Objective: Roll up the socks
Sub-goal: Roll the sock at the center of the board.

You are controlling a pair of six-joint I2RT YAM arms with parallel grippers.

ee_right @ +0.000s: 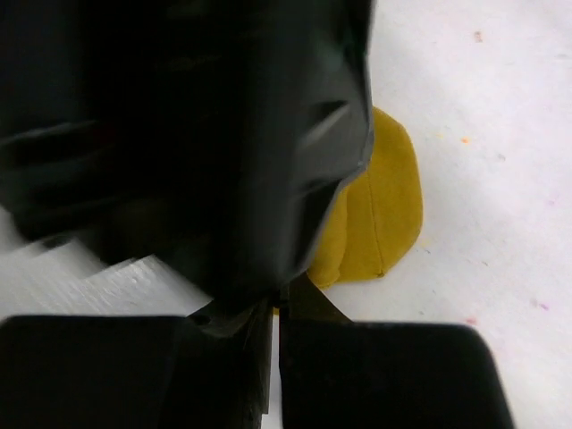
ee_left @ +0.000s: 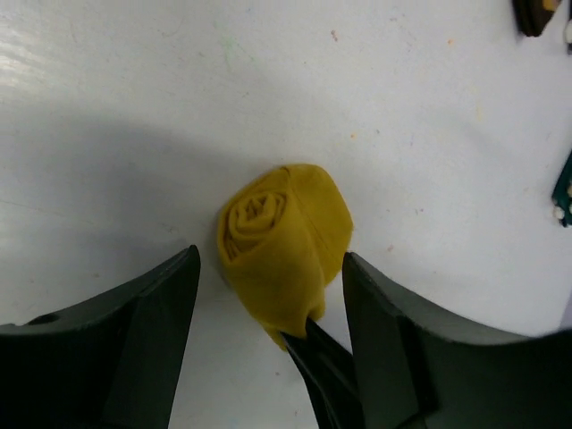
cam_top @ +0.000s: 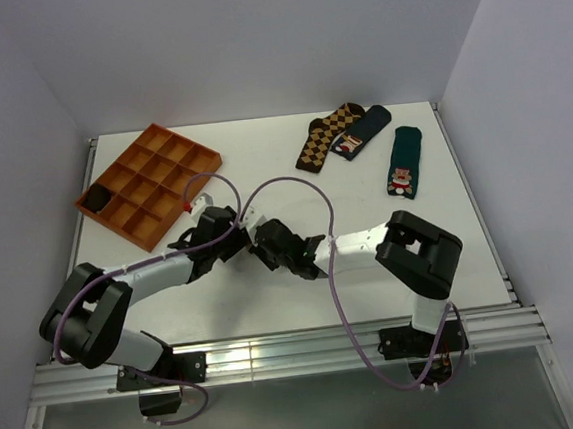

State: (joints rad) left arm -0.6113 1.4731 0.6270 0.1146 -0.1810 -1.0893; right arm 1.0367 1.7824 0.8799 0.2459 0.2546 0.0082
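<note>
yellow sock [ee_left: 281,246]: 1, rolled, on desk [cam_top: 261,146] near centre | left fingers [ee_left: 152,340]: apart, at the roll's 9 and 3 o'clock | right fingers [ee_right: 384,375]: together, tips at its 6 o'clock edge | argyle sock [cam_top: 322,139], dark sock [cam_top: 360,133], Santa sock [cam_top: 403,162]: 3 at desk's 1 o'clock | tray [cam_top: 149,182]: 1 at 10 o'clock

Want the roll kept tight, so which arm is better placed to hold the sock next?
Right, probably: right gripper is shut on the sock at its edge; left gripper stands open astride it.
</note>
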